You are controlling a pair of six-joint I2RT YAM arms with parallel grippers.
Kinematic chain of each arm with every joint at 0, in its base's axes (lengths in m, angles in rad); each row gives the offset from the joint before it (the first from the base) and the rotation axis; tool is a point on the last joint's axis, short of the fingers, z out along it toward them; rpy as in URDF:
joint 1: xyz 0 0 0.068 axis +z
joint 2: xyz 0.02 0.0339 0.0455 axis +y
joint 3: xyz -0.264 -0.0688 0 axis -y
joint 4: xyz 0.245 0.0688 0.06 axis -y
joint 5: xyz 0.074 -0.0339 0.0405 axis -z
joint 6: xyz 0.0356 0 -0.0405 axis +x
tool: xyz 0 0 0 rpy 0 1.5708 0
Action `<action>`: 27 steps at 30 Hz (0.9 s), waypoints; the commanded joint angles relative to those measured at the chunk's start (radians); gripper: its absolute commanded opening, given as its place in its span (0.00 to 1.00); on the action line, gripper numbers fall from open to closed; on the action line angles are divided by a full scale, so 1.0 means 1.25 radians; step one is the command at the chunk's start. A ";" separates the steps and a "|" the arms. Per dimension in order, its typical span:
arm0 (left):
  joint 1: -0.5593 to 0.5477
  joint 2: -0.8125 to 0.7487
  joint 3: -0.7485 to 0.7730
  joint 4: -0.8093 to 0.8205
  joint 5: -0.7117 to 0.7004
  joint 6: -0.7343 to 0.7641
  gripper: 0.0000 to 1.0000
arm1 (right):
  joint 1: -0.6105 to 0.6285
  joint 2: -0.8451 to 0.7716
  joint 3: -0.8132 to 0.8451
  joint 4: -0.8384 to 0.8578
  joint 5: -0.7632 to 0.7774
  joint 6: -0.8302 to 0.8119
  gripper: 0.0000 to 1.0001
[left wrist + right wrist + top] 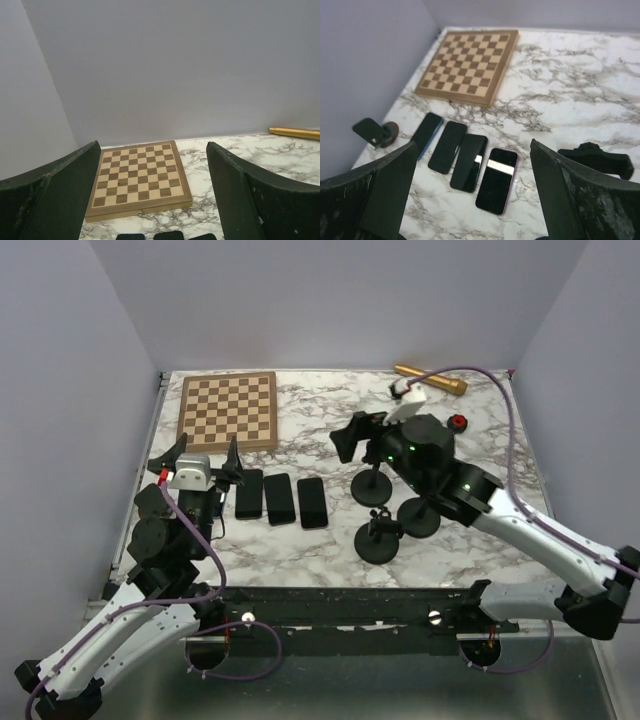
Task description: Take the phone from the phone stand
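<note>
My right gripper (474, 145) points wide open toward the pink-edged phone (497, 180), which lies flat on the marble table (580, 75). My left gripper (153, 147) gapes too (both empty), facing the chessboard (137, 180).

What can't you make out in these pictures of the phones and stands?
Left wrist view: the phones are cut off by the bottom edge, and the gold tube by the right edge.
Right wrist view: the black stand is partly behind the fingers.
Top view: the red object is too small to identify. Only three of four phones show; an arm likely covers one.
</note>
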 commanded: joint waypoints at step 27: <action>0.016 -0.242 -0.112 0.243 -0.068 0.161 0.95 | 0.005 -0.693 -0.292 0.164 0.252 -0.161 1.00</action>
